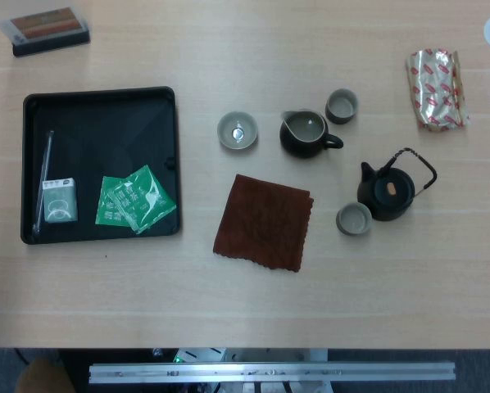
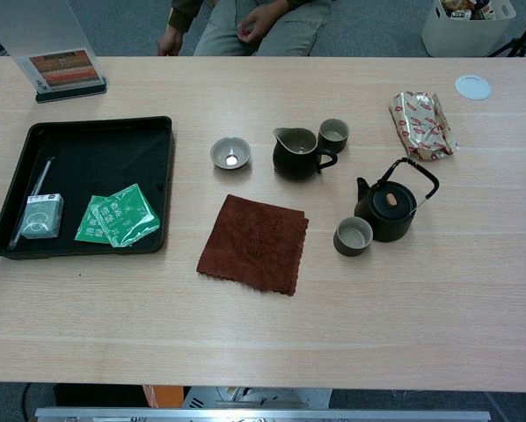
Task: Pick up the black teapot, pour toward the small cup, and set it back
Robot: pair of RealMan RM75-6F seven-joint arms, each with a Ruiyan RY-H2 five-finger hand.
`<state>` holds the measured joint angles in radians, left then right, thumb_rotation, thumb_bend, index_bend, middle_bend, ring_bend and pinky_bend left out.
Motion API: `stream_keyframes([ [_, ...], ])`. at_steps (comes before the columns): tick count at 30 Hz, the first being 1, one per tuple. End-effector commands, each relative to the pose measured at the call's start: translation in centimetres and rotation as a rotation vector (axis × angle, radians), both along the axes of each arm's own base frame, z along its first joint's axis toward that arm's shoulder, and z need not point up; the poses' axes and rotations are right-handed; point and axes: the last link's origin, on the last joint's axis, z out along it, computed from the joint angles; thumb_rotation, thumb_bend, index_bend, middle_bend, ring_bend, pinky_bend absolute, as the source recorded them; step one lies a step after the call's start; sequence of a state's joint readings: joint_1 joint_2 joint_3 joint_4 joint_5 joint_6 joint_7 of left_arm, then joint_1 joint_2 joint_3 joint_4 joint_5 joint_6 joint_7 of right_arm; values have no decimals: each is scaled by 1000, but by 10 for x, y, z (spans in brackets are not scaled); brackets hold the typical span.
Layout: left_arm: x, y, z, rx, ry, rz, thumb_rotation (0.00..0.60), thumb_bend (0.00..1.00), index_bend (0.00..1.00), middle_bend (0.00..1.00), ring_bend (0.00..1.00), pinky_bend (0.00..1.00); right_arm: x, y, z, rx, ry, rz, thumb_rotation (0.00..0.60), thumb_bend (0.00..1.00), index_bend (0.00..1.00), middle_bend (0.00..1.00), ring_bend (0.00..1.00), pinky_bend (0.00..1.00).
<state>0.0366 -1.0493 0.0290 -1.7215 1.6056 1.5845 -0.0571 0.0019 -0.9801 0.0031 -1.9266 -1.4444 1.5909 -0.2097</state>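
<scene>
The black teapot (image 1: 387,191) (image 2: 387,209) stands upright on the table right of centre, its arched handle raised and its spout pointing to the far left. A small grey cup (image 1: 353,219) (image 2: 353,236) sits right against its near-left side. A second small cup (image 1: 341,106) (image 2: 333,134) stands farther back, beside a dark pitcher (image 1: 306,133) (image 2: 296,153). Neither hand nor any part of an arm shows in the head view or the chest view.
A brown cloth (image 1: 264,221) (image 2: 254,242) lies at centre. A grey bowl (image 1: 237,130) (image 2: 230,153) sits behind it. A black tray (image 1: 32,108) (image 2: 8,227) at left holds green packets and a small box. A foil packet (image 1: 437,88) (image 2: 420,125) lies far right. A person sits beyond the table.
</scene>
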Motion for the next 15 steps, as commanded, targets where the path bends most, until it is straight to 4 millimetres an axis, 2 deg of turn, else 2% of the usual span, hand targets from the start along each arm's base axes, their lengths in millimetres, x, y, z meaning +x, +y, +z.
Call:
stream_keyframes([
  [1, -1, 0, 0, -1, 1, 3, 600, 218, 21, 0, 0, 0, 1, -2, -2, 13, 2, 2, 565, 4, 404, 356, 246, 67],
  [8, -1, -1, 2, 5, -1, 5, 600, 217, 21, 0, 0, 0, 9, -14, -5, 63, 16, 19, 588, 5, 404, 356, 246, 67],
  [15, 1, -4, 4, 13, -3, -1, 600, 218, 21, 0, 0, 0, 28, -45, -9, 148, 64, 64, 600, 4, 404, 356, 239, 67],
])
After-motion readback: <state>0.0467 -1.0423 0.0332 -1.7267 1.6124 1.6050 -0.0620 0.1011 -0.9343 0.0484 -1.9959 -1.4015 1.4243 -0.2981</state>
